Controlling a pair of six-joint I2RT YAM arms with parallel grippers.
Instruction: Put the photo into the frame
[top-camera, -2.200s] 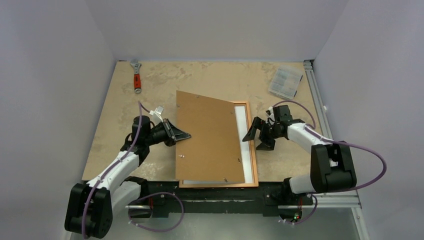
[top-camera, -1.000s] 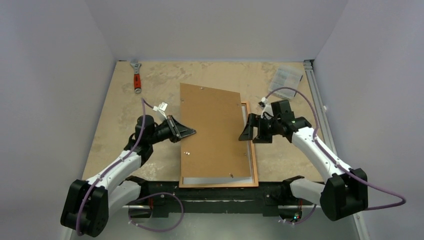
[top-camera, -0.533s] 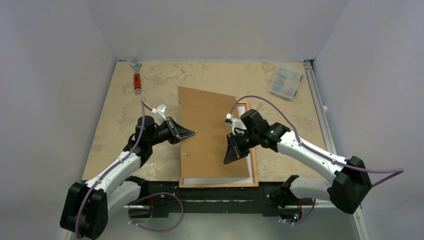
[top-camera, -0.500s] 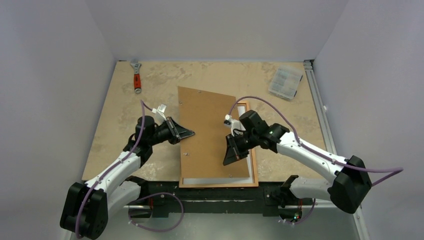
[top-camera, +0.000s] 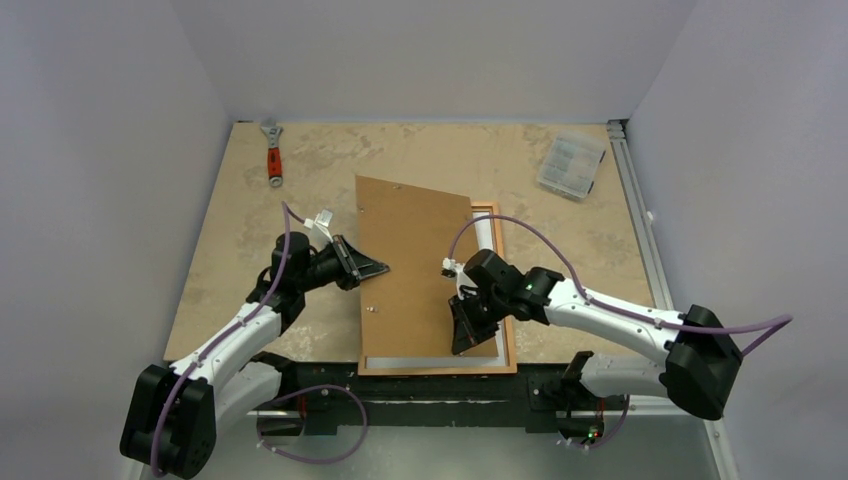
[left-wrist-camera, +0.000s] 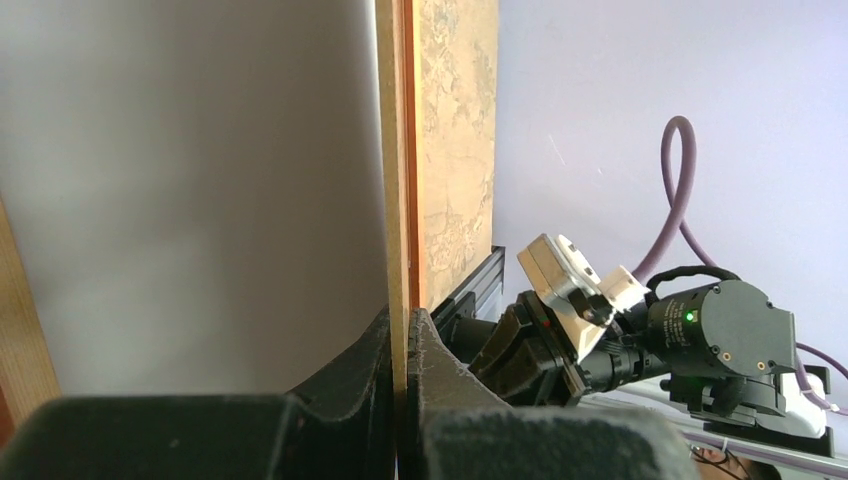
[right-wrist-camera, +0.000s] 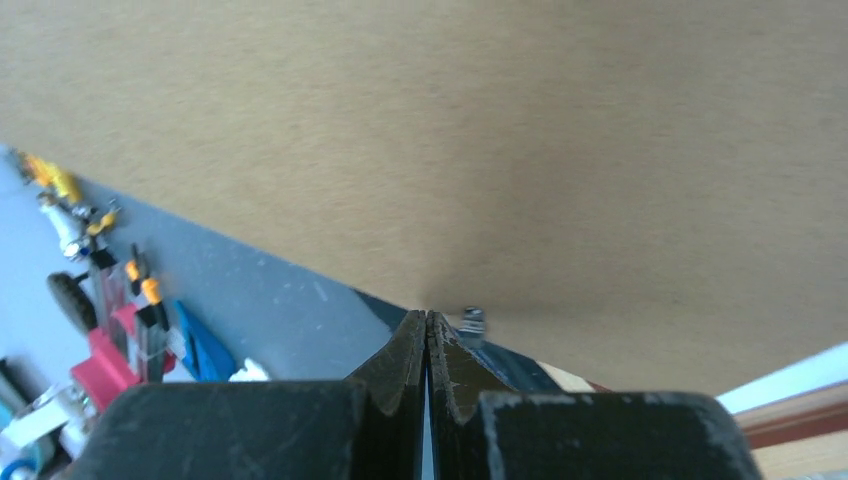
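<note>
The photo (top-camera: 415, 270) is held brown back up, skewed above the frame (top-camera: 513, 352), which sits on the bench (top-camera: 420, 150) from the centre toward 6 o'clock. The photo's far edge overshoots the frame toward 12 o'clock, and strips of frame show at 3 and 6 o'clock. The left gripper (top-camera: 372, 268) is clamped narrowly on the photo's 9 o'clock edge; the left wrist view shows the thin board between its fingers (left-wrist-camera: 385, 350). The right gripper (top-camera: 466, 340) is closed with nothing between its fingers, the tips (right-wrist-camera: 415, 335) against the brown back near the 5 o'clock corner. An orange-handled wrench (top-camera: 273, 155) lies at 11 o'clock and a clear plastic box (top-camera: 571, 163) at 1 o'clock.
</note>
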